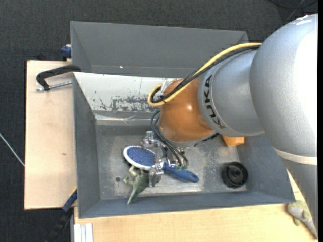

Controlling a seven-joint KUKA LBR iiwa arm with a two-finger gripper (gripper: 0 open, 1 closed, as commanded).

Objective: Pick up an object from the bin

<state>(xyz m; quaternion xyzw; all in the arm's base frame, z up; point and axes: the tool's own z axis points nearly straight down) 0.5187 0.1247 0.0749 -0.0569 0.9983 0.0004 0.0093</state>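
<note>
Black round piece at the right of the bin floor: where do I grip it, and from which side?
Grip the black round piece across its outer rim, coming straight down from above. It seems to lie flat and alone on the floor, so its rim is free all round, while the bin's right wall slopes close beside it and would likely crowd a sideways approach.

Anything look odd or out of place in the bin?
Nothing looks spilled or broken. The hand sits low among a blue brush and a green toy at the front. A black ring lies apart at right. The bin's back wall and floor look scuffed.
</note>
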